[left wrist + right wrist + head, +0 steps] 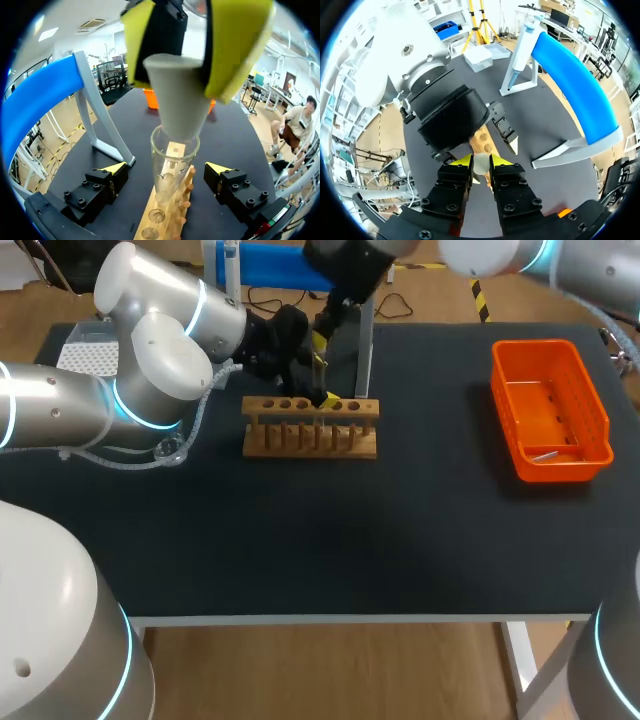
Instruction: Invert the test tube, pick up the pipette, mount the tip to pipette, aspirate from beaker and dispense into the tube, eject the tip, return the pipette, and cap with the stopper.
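Note:
A clear test tube stands upright in the wooden rack, mouth up. My right gripper comes down from the far side and is shut on a grey tapered stopper, whose narrow end sits at the tube's mouth. In the head view this gripper hangs just over the rack's top bar. My left gripper is open, one yellow tip on each side of the tube and apart from the glass. The pipette hangs in its blue stand behind the rack.
An orange basket at the right holds a small white tip. A white tip box sits at the far left, partly behind my left arm. A clear beaker stands under the left arm's cable.

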Robot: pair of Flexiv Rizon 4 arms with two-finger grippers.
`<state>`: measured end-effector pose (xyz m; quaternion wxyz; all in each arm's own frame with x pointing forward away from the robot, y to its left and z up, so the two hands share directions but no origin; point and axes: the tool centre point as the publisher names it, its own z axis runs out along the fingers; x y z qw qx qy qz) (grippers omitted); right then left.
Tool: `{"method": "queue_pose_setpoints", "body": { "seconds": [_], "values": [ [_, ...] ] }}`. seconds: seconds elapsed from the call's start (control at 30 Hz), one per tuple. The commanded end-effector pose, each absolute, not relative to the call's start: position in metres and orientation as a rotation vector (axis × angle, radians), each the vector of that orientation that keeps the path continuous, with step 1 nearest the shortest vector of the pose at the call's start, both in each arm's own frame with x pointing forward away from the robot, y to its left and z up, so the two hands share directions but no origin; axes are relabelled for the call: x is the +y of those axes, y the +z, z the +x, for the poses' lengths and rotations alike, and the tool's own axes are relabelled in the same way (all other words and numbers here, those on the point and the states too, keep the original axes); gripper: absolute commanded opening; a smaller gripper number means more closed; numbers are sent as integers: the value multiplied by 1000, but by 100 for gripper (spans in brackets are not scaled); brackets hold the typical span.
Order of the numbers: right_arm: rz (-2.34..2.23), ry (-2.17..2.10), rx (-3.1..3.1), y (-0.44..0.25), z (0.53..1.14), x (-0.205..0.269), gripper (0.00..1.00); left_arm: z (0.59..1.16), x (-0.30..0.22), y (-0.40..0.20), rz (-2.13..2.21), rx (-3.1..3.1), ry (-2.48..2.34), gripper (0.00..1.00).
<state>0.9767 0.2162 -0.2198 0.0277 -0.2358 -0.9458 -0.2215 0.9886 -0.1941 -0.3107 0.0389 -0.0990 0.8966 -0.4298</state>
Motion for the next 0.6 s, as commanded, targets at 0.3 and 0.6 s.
{"method": "queue_pose_setpoints", "body": {
  "seconds": [0.3, 0.6],
  "values": [
    [-760, -789, -2926, -209, 969, 208, 0, 989, -194, -312, -302, 2746, -1323, 100],
    [-752, -821, -2932, -212, 970, 211, 0, 989, -194, -312, -302, 2746, -1323, 100]
  ]
}}
